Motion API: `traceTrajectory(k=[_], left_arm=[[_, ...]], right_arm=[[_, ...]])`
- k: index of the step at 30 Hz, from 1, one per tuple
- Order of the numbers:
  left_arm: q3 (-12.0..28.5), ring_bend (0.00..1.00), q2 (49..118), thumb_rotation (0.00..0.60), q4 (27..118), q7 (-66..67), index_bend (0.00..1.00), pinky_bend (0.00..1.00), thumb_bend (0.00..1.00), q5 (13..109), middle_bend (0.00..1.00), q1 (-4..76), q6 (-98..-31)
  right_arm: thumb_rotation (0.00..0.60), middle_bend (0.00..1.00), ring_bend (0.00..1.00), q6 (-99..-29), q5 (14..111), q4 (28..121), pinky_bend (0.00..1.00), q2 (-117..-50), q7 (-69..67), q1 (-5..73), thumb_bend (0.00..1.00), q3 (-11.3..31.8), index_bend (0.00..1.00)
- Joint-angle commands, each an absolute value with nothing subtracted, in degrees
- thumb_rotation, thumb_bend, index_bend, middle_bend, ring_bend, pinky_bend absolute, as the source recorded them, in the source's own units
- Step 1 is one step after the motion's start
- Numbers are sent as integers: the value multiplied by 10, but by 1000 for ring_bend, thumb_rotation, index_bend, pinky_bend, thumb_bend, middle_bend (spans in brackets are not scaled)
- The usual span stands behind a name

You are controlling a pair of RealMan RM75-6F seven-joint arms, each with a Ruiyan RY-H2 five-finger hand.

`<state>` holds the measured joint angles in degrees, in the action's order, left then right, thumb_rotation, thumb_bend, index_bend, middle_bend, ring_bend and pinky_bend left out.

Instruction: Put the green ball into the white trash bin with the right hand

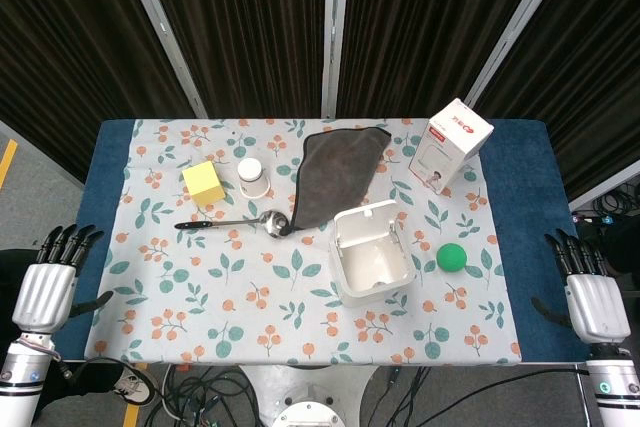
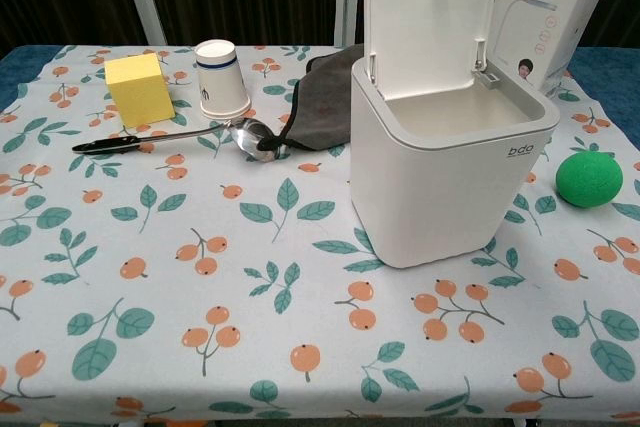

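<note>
The green ball [image 1: 452, 256] [image 2: 589, 178] lies on the flowered tablecloth just right of the white trash bin [image 1: 372, 265] [image 2: 450, 187]. The bin stands upright with its lid flipped up and its inside empty. My right hand [image 1: 591, 289] hangs off the table's right edge, well right of the ball, fingers spread and holding nothing. My left hand [image 1: 50, 281] rests off the left edge, also empty with fingers apart. Neither hand shows in the chest view.
A red-and-white box [image 1: 456, 143] [image 2: 555, 7] stands behind the ball. A dark grey cloth [image 1: 335, 173], a ladle [image 1: 240, 221] [image 2: 180, 137], an upturned paper cup [image 1: 252, 176] [image 2: 221, 77] and a yellow block [image 1: 204, 184] [image 2: 138, 89] lie left of the bin.
</note>
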<state>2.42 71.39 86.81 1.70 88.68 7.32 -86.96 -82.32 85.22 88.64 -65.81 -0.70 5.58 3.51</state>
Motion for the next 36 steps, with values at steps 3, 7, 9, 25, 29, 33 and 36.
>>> traceTrajectory(k=[3, 7, 9, 25, 29, 33, 36], left_arm=[[25, 47, 714, 600, 868, 18, 143, 66, 0, 888, 114, 73, -872], [24, 47, 712, 600, 871, 18, 143, 66, 0, 891, 114, 73, -873], [23, 47, 713, 600, 869, 18, 143, 66, 0, 893, 114, 74, -872], [18, 47, 733, 600, 837, -4, 143, 66, 0, 895, 114, 72, -870], [19, 47, 734, 600, 832, -6, 143, 66, 0, 894, 114, 73, -867], [18, 47, 735, 600, 833, -6, 143, 66, 0, 893, 114, 73, -867], [18, 47, 735, 600, 833, -6, 143, 66, 0, 894, 115, 74, -866]], right_arm=[[600, 0, 0, -820, 851, 887, 0, -660, -7, 58, 92, 36, 0], [600, 0, 0, -814, 851, 887, 0, -662, -4, 61, 92, 34, 0], [600, 0, 0, -807, 850, 885, 0, -665, 2, 64, 92, 34, 0], [600, 0, 0, -662, 784, 852, 0, -723, 111, 157, 93, 57, 0], [600, 0, 0, -641, 780, 848, 3, -743, 134, 178, 94, 59, 0], [600, 14, 0, -623, 768, 848, 103, -758, 158, 195, 98, 60, 0], [600, 23, 0, -607, 758, 848, 186, -765, 172, 205, 106, 58, 0]])
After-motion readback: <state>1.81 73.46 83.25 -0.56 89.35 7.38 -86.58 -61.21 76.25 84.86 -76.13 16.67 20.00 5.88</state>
